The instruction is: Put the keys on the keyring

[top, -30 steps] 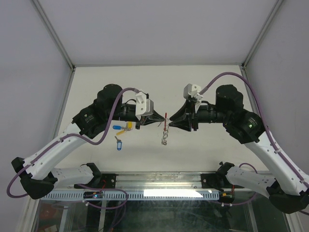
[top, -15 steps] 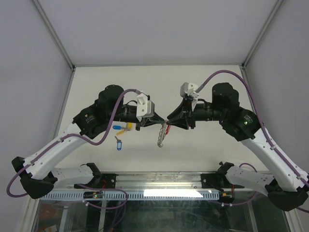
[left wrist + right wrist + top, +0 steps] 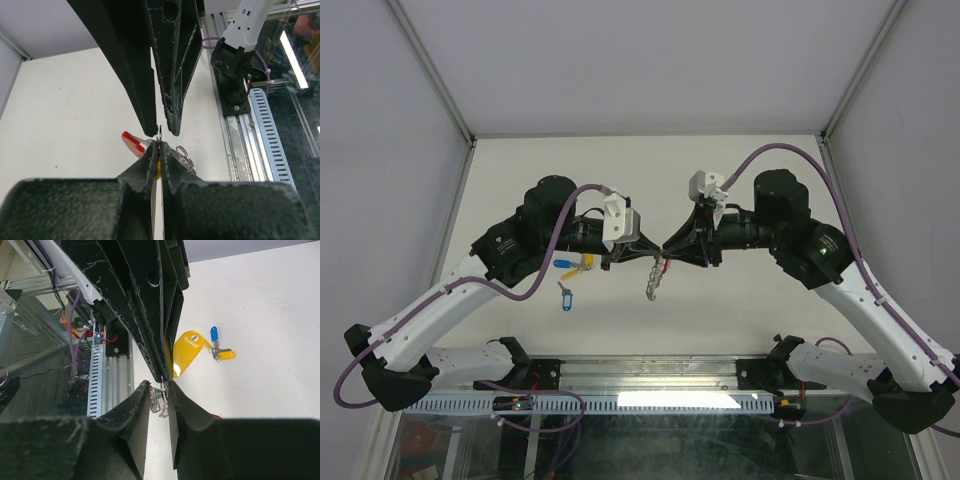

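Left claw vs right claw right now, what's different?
1. The left claw is clamped flat on a yellow-tagged key. The right claw shows a narrow gap between its fingers, and the keyring seems to hang from the left claw.
2. In the top view the left claw reaches in from the left, the right claw from the right.

Shared: both are raised above the table, with their tips almost meeting.

White table (image 3: pixel 620 165) between grey walls (image 3: pixel 380 150) — slotted metal rail (image 3: pixel 450 404) along its near edge
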